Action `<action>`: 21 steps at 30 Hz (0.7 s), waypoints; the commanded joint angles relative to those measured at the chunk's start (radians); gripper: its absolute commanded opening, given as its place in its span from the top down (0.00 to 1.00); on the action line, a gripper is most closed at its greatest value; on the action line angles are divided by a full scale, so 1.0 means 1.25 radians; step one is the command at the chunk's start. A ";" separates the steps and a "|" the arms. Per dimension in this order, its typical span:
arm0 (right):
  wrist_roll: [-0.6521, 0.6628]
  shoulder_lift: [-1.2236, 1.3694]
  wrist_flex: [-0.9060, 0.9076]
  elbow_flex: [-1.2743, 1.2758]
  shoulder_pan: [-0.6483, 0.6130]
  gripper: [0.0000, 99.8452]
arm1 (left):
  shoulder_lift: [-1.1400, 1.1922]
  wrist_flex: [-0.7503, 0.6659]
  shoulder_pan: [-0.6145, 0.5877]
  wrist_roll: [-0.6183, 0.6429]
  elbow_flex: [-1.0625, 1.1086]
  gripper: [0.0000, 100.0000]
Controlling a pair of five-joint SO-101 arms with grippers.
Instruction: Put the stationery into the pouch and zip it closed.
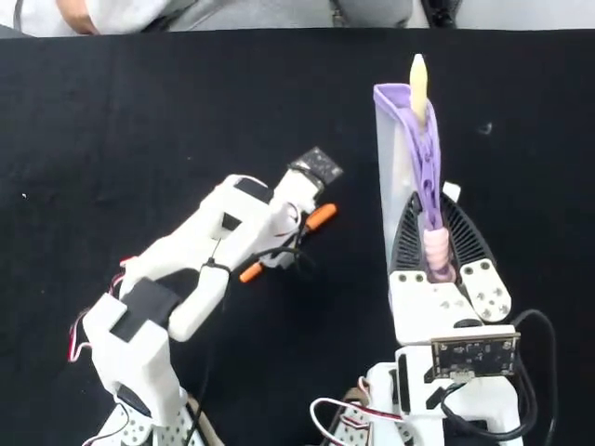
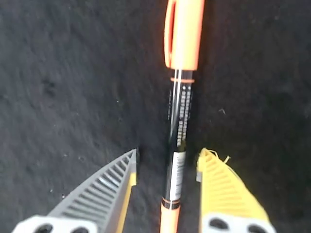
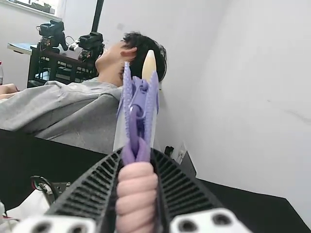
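A: Listing left gripper (image 2: 169, 153), state?
B: Open, its jaws either side of the orange-capped black pen (image 2: 182, 34) lying on the black bench (image 1: 139, 111).
A: And right gripper (image 3: 137, 151)?
B: Clamped on the pink ribbed tag (image 3: 136, 194) of the translucent purple-zipped pouch (image 1: 395, 177), held upright, with a cream tip (image 1: 418, 79) protruding.

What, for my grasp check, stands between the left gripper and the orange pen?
Nothing visible. The open left gripper straddles the orange pen, which lies on the black table with a gap at each finger.
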 commanded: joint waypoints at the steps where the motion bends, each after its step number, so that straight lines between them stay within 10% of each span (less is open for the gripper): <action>1: 0.006 -0.062 -0.014 -0.031 0.012 0.99 | 0.015 -0.028 0.008 -0.002 -0.034 0.80; 21: 0.006 -0.063 -0.014 -0.036 0.011 0.99 | -0.043 0.005 -0.031 0.007 -0.088 0.97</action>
